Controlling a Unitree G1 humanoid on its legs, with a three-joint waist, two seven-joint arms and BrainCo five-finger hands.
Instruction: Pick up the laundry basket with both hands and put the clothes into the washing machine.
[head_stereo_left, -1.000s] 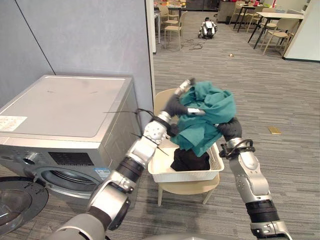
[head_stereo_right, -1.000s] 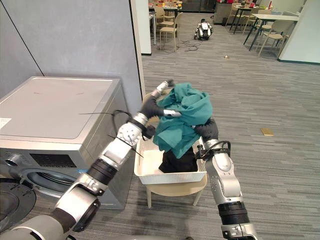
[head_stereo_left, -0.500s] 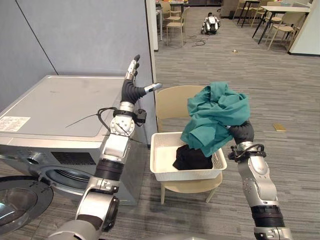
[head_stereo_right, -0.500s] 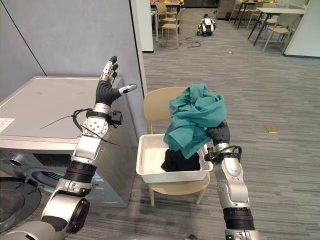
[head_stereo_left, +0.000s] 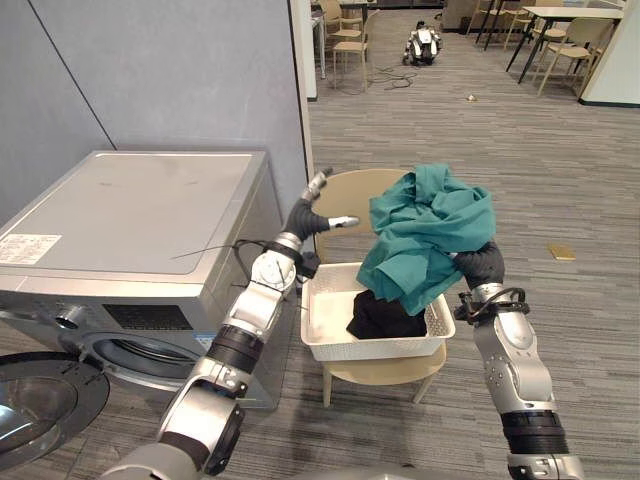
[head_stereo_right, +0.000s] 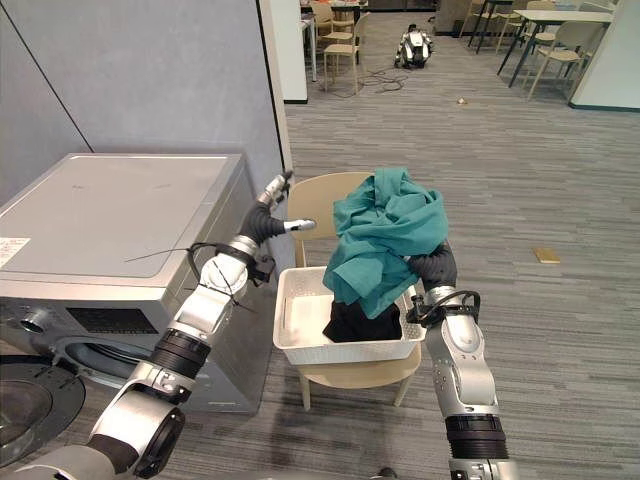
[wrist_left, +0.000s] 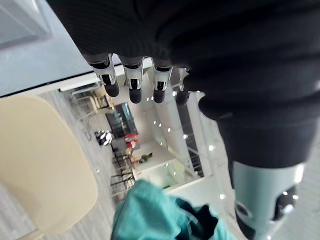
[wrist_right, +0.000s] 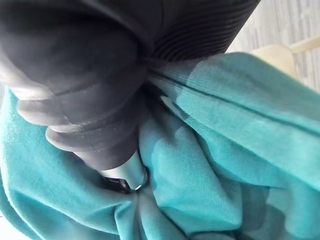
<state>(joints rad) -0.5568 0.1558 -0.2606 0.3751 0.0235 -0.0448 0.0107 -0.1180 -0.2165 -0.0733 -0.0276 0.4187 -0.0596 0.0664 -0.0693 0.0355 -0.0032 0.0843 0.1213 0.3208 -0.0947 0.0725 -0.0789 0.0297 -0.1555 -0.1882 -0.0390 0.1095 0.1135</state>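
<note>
- Nearest us, low on the left, the round door (head_stereo_left: 40, 395) of the washing machine (head_stereo_left: 130, 215) hangs open; the machine's flat grey top is bare.
- The white laundry basket (head_stereo_left: 372, 348) sits level on the seat of a beige chair (head_stereo_left: 385, 372), just right of the machine. Its open side faces up and its long axis runs roughly across our view.
- A dark garment (head_stereo_left: 385, 315) lies bunched in the right half of the basket.
- A teal garment (head_stereo_left: 430, 230) is held up above the basket's right end. It is bunched, its longer axis is near upright, and its lower folds droop down to the dark garment.
- Our right hand (head_stereo_left: 482, 265) is buried in the teal garment from the right. The cloth wraps it, so we cannot tell how it grips.
- Our left hand (head_stereo_left: 303, 215) is raised beside the chair's backrest, between the machine and the teal garment. Its fingers (wrist_left: 131, 82) are straight and apart, the thumb is spread, and they touch nothing.
- Behind the machine stands a grey wall panel (head_stereo_left: 170, 75).
- The floor (head_stereo_left: 450, 130) is grey streaked carpet, with a small yellow object (head_stereo_left: 562, 253) lying to the right.
- Far back are tables and chairs (head_stereo_left: 560, 40) and a small dark and white machine (head_stereo_left: 425, 42) on the floor.
</note>
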